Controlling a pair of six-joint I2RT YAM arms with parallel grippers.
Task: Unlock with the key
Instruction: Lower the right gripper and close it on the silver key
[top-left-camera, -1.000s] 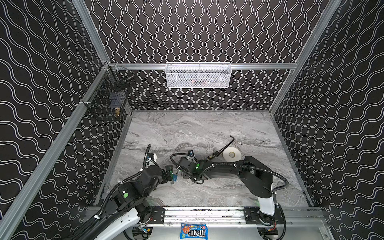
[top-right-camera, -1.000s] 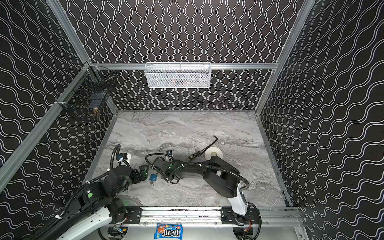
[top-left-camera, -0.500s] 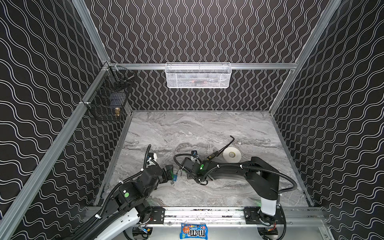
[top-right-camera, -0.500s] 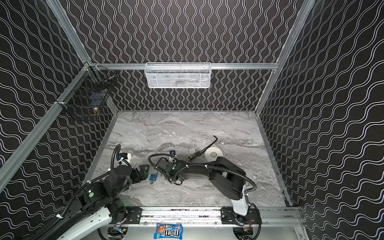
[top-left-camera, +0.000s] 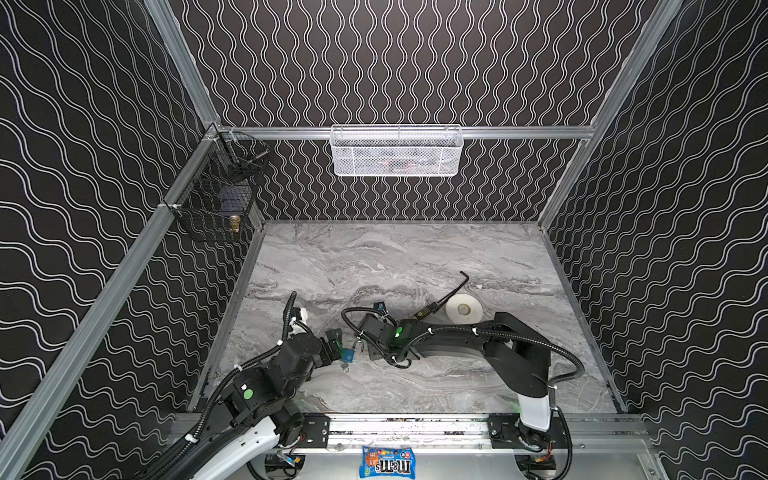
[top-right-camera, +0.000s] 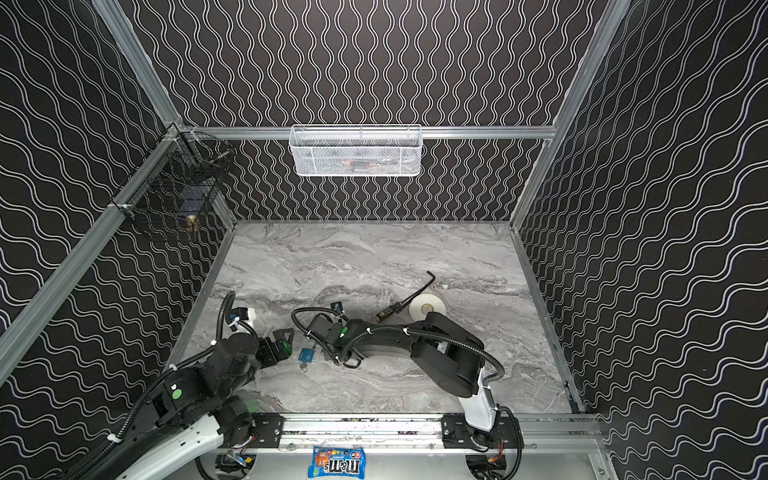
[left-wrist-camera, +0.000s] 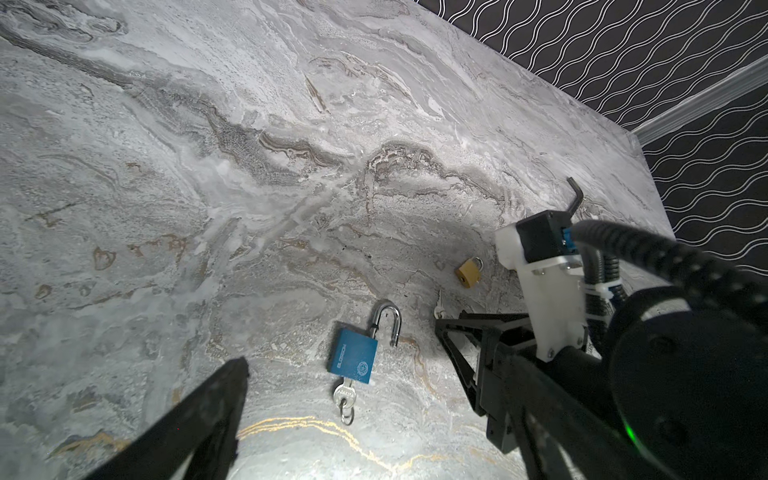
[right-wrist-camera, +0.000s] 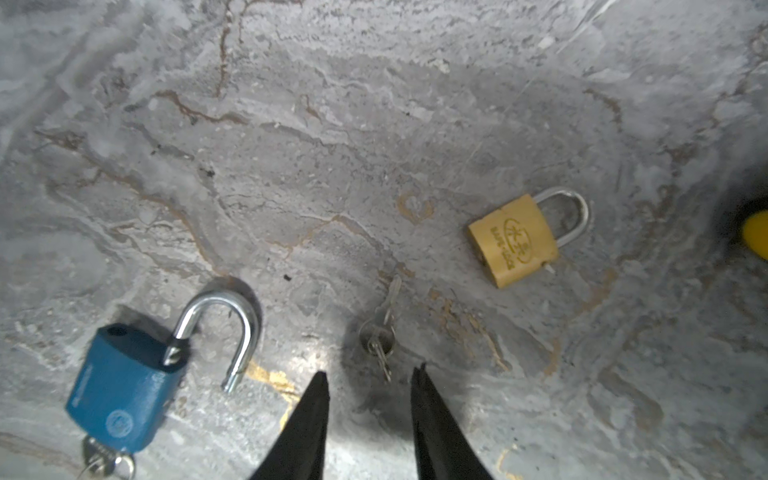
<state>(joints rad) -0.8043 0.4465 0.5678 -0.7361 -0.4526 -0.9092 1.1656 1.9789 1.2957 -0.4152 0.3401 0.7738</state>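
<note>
1. Locate the loose keys (right-wrist-camera: 380, 332). They lie flat on the surface (right-wrist-camera: 291, 124) between the blue padlock (right-wrist-camera: 120, 399) and the brass padlock (right-wrist-camera: 513, 241), apart from both.
2. Note the lock states. The blue padlock's shackle is swung open, and its own key (left-wrist-camera: 345, 395) sits in the body. The brass padlock's shackle is seated shut.
3. Check the right end effector (right-wrist-camera: 370, 370). It hovers just over the loose keys with its jaws partly parted, gripping nothing.
4. Check the left end effector (top-right-camera: 284, 343). Its jaws are spread wide and empty. In a top view the blue padlock lies just beside it, at about 4 o'clock.
5. Expect the loose keys to be light, thin and rigid, and likely to skid on the hard surface. Take hold at the bow near the ring, leaving the blade free.
6. Expect the brass padlock to be dense and smooth. Clamp across the flat faces of its body.
7. Compare with one second earlier. In both top views the right arm's elbow sits slightly farther toward 3 o'clock, while the blue padlock is unmoved and the left arm sits slightly farther toward 9 o'clock.
</note>
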